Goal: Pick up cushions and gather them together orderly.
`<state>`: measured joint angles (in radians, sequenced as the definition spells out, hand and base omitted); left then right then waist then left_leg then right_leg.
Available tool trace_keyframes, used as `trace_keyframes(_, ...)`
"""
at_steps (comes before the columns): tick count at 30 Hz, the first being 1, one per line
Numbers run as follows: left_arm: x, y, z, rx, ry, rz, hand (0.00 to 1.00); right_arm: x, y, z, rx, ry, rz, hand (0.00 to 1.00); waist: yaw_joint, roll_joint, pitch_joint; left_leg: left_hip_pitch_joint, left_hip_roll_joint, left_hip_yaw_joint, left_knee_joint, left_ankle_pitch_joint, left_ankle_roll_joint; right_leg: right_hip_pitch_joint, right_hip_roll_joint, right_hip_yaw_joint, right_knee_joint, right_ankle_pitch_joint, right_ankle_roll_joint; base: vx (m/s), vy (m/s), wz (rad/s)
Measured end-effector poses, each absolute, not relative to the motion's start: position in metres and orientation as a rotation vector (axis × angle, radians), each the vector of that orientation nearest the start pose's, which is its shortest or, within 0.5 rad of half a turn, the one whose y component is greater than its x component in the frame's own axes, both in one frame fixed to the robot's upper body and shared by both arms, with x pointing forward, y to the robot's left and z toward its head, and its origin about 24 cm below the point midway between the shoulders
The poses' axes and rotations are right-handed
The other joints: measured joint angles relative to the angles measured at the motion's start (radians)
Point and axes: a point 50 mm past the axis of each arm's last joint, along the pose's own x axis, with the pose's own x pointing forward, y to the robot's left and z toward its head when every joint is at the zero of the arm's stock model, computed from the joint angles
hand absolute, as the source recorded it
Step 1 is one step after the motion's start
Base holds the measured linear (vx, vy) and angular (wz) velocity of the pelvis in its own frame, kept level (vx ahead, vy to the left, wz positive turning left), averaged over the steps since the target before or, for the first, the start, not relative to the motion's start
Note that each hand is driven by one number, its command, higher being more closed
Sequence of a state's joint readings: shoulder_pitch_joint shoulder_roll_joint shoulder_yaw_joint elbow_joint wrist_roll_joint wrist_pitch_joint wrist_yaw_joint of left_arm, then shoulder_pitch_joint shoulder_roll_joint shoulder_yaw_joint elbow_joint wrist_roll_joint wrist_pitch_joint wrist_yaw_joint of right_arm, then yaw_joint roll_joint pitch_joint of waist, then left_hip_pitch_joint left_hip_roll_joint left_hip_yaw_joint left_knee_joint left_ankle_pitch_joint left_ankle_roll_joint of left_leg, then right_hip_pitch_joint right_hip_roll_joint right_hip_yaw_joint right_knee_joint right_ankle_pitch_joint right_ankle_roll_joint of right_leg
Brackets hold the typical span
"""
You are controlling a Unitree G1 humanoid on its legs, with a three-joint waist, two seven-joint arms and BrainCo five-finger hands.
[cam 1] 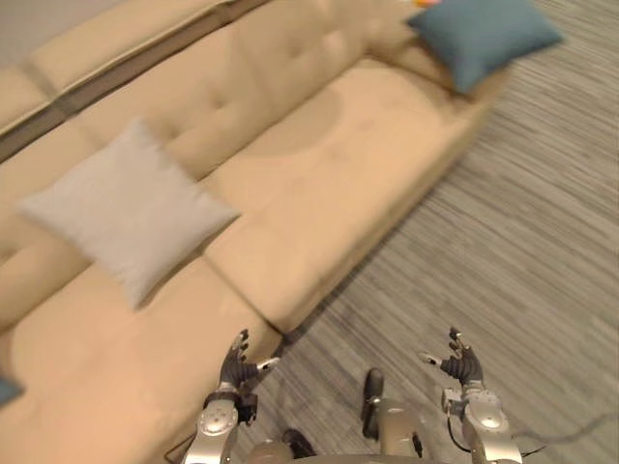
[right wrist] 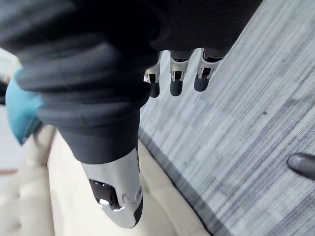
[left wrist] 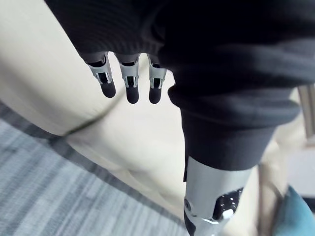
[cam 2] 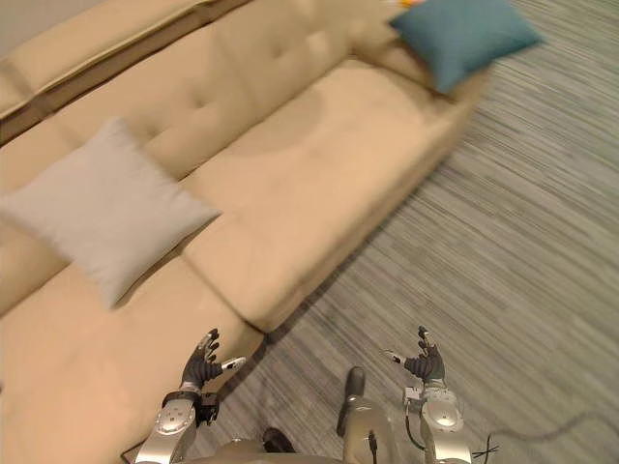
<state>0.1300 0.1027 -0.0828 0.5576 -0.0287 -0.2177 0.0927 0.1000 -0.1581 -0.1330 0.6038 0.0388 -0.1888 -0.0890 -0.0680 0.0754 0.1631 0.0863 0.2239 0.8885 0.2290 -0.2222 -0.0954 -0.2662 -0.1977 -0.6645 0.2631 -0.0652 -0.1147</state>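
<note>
Left eye view is showing a pale grey cushion lying on the seat of the beige sofa, up against its backrest, while a teal cushion is sitting at the sofa's far end, well apart from the grey one. Both cushions are lying well away from the hands, with the grey one nearer to the left hand. That hand is hovering just over the sofa's front edge, its fingers hanging relaxed and spread, gripping nothing. The right hand is hovering over the striped grey carpet in front of the sofa, its fingers likewise loose and empty, thumb pointing toward the sofa. Both arms are reaching forward at a similar height, palms facing each other, and neither hand is touching a cushion or the sofa
</note>
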Motion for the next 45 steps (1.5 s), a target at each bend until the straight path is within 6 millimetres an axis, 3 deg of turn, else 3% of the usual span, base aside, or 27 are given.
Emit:
trace_keyframes(2,0.185,0.173,-0.083,0.108,0.451,0.057,0.00,0.183,-0.229,-0.081,-0.118,0.481,-0.266,0.00,-0.001,0.001,-0.001,0.041,0.012,0.070,0.012,-0.011,-0.019,0.012,0.012,-0.052,0.001,0.016,0.024,0.16,-0.217,-2.24)
trace_keyframes(5,0.197,0.165,-0.077,0.114,0.422,0.013,0.00,0.186,-0.227,-0.075,-0.124,0.452,-0.252,0.00,-0.007,0.007,-0.001,0.052,0.097,0.087,0.164,-0.012,-0.021,-0.020,0.107,0.088,0.005,-0.003,0.018,0.21,-0.237,-1.74)
trace_keyframes(6,0.202,0.158,-0.075,0.100,0.407,0.005,0.00,0.189,-0.225,-0.074,-0.124,0.444,-0.244,0.00,-0.001,0.013,0.001,0.044,0.192,0.051,0.369,0.018,0.005,-0.003,0.162,0.168,-0.005,-0.020,0.007,0.26,-0.166,-1.72)
trace_keyframes(8,0.202,0.148,-0.075,0.083,0.402,-0.026,0.00,0.194,-0.218,-0.072,-0.127,0.429,-0.220,0.00,-0.001,0.015,0.003,-0.031,0.227,-0.117,0.594,-0.003,0.066,0.029,0.208,0.267,-0.019,-0.039,-0.016,0.28,-0.080,-1.66)
trace_keyframes(12,0.190,0.143,-0.082,0.063,0.439,-0.018,0.00,0.196,-0.206,-0.074,-0.146,0.434,-0.173,0.00,0.043,0.000,0.019,-0.272,0.034,-0.557,0.654,-0.059,0.051,0.136,0.233,0.460,-0.057,-0.058,-0.004,0.31,0.061,-1.49)
trace_keyframes(15,0.180,0.146,-0.085,0.063,0.458,0.005,0.00,0.199,-0.199,-0.075,-0.146,0.436,-0.162,0.00,0.076,0.008,0.021,-0.412,-0.065,-0.721,0.531,-0.057,0.048,0.199,0.226,0.545,-0.082,-0.085,0.017,0.30,0.153,-0.91)
trace_keyframes(18,0.174,0.150,-0.086,0.063,0.464,0.036,0.00,0.213,-0.197,-0.073,-0.152,0.425,-0.154,0.00,0.127,0.015,0.025,-0.480,-0.158,-0.804,0.187,0.025,-0.033,0.266,0.215,0.614,-0.143,-0.105,0.052,0.37,0.225,-0.66)
trace_keyframes(19,0.173,0.152,-0.087,0.062,0.468,0.045,0.00,0.216,-0.197,-0.072,-0.152,0.424,-0.159,0.00,0.142,0.020,0.022,-0.479,-0.156,-0.789,0.081,0.104,-0.013,0.292,0.219,0.632,-0.163,-0.116,0.068,0.38,0.206,-0.66)
trace_keyframes(20,0.171,0.159,-0.088,0.062,0.474,0.076,0.00,0.221,-0.192,-0.071,-0.148,0.419,-0.154,0.00,0.168,0.006,0.014,-0.454,-0.163,-0.759,0.068,0.197,0.050,0.313,0.207,0.666,-0.166,-0.142,0.087,0.61,0.292,-0.57)
trace_keyframes(21,0.169,0.165,-0.088,0.063,0.479,0.105,0.00,0.224,-0.187,-0.070,-0.148,0.408,-0.134,0.00,0.165,-0.035,0.001,-0.468,-0.198,-0.751,0.100,0.148,0.117,0.302,0.175,0.668,-0.132,-0.172,0.115,0.58,0.225,-0.36)
trace_keyframes(23,0.172,0.171,-0.086,0.062,0.471,0.140,0.00,0.227,-0.186,-0.068,-0.150,0.402,-0.133,0.00,0.165,-0.061,0.002,-0.470,-0.214,-0.734,0.162,0.075,0.158,0.228,0.146,0.670,0.078,-0.214,0.192,0.64,0.229,-0.04)
trace_keyframes(24,0.170,0.173,-0.088,0.068,0.480,0.146,0.00,0.225,-0.184,-0.070,-0.145,0.410,-0.131,0.00,0.161,-0.066,0.005,-0.425,-0.222,-0.724,0.168,0.037,0.172,0.154,0.125,0.668,0.303,-0.199,0.345,0.68,0.260,-0.09)
trace_keyframes(25,0.169,0.174,-0.088,0.073,0.486,0.144,0.00,0.225,-0.183,-0.071,-0.141,0.413,-0.129,0.00,0.156,-0.070,0.008,-0.387,-0.232,-0.724,0.161,0.019,0.177,0.112,0.111,0.668,0.425,-0.167,0.393,0.70,0.244,0.05)
trace_keyframes(26,0.167,0.173,-0.089,0.087,0.494,0.125,0.00,0.218,-0.183,-0.076,-0.145,0.436,-0.127,0.00,0.142,-0.074,0.009,-0.299,-0.247,-0.726,0.142,-0.003,0.187,0.056,0.068,0.628,0.644,-0.160,0.382,0.59,0.153,0.20)
trace_keyframes(28,0.163,0.176,-0.091,0.099,0.504,0.127,0.00,0.210,-0.184,-0.081,-0.170,0.460,-0.114,0.00,0.133,-0.074,0.009,-0.175,-0.258,-0.721,0.090,-0.003,0.187,0.011,-0.006,0.515,0.763,-0.186,0.288,0.52,0.102,0.07)
trace_keyframes(30,0.165,0.178,-0.089,0.104,0.497,0.128,0.00,0.212,-0.185,-0.079,-0.170,0.453,-0.108,0.00,0.132,-0.059,0.011,-0.057,-0.249,-0.731,0.000,-0.005,0.183,-0.082,-0.054,0.361,0.676,-0.229,0.175,0.63,0.052,-0.15)
trace_keyframes(33,0.176,0.177,-0.085,0.096,0.470,0.125,0.00,0.214,-0.195,-0.076,-0.195,0.445,-0.121,0.00,0.118,-0.025,0.032,0.019,-0.206,-0.749,-0.047,-0.025,0.148,-0.166,0.002,0.314,0.386,-0.210,0.165,0.53,-0.019,0.10)
trace_keyframes(34,0.180,0.175,-0.084,0.094,0.462,0.122,0.00,0.212,-0.203,-0.076,-0.201,0.451,-0.144,0.00,0.099,-0.004,0.044,0.056,-0.182,-0.763,-0.052,-0.042,0.113,-0.191,0.057,0.355,0.192,-0.123,0.179,0.61,-0.082,0.43)
trace_keyframes(36,0.182,0.176,-0.085,0.099,0.469,0.126,0.00,0.204,-0.208,-0.080,-0.199,0.475,-0.169,0.00,0.078,-0.015,0.040,0.134,-0.176,-0.789,-0.052,-0.081,0.041,-0.189,0.111,0.450,-0.135,0.093,0.177,0.76,-0.141,0.42)
trace_keyframes(38,0.178,0.183,-0.088,0.127,0.487,0.133,0.00,0.192,-0.209,-0.087,-0.191,0.509,-0.179,0.00,0.073,-0.049,0.016,0.180,-0.176,-0.842,0.011,-0.127,-0.021,-0.192,0.123,0.498,-0.156,0.250,0.104,0.81,-0.230,0.53)
trace_keyframes(39,0.181,0.171,-0.091,0.098,0.500,0.122,0.00,0.191,-0.216,-0.087,-0.200,0.522,-0.196,0.00,0.068,0.011,0.016,0.157,-0.119,-0.864,0.125,-0.120,-0.035,-0.198,0.149,0.458,-0.043,0.255,0.087,0.83,-0.254,0.64)
trace_keyframes(40,0.182,0.168,-0.091,0.088,0.497,0.120,0.00,0.191,-0.217,-0.086,-0.196,0.520,-0.205,0.00,0.062,0.026,0.011,0.115,-0.094,-0.863,0.212,-0.080,-0.059,-0.196,0.158,0.442,-0.013,0.229,0.079,0.77,-0.253,0.37)
trace_keyframes(41,0.185,0.164,-0.090,0.070,0.492,0.126,0.00,0.196,-0.216,-0.084,-0.195,0.507,-0.197,0.00,0.068,0.024,0.014,0.001,-0.077,-0.857,0.436,0.112,-0.059,-0.167,0.161,0.437,0.019,0.157,0.076,0.72,-0.252,0.22)
trace_keyframes(42,0.186,0.159,-0.091,0.057,0.493,0.123,0.00,0.202,-0.213,-0.081,-0.196,0.492,-0.186,0.00,0.079,0.034,0.024,-0.092,-0.028,-0.843,0.636,0.199,-0.062,-0.088,0.172,0.424,-0.019,0.129,0.072,0.72,-0.262,0.23)
trace_keyframes(43,0.188,0.158,-0.090,0.053,0.489,0.121,0.00,0.203,-0.214,-0.081,-0.193,0.491,-0.191,0.00,0.083,0.038,0.031,-0.139,0.008,-0.814,0.744,0.166,-0.026,-0.034,0.182,0.415,-0.046,0.120,0.068,0.81,-0.254,0.30)
trace_keyframes(44,0.186,0.160,-0.091,0.054,0.496,0.128,0.00,0.206,-0.213,-0.081,-0.180,0.490,-0.195,0.00,0.098,0.026,0.044,-0.231,0.062,-0.750,0.893,0.087,0.053,0.096,0.190,0.404,-0.106,0.106,0.055,0.73,-0.186,0.27)
trace_keyframes(45,0.185,0.161,-0.092,0.053,0.498,0.130,0.00,0.208,-0.212,-0.080,-0.166,0.480,-0.198,0.00,0.114,0.014,0.048,-0.274,0.054,-0.724,0.897,0.055,0.059,0.161,0.180,0.398,-0.147,0.104,0.055,0.68,-0.154,0.20)
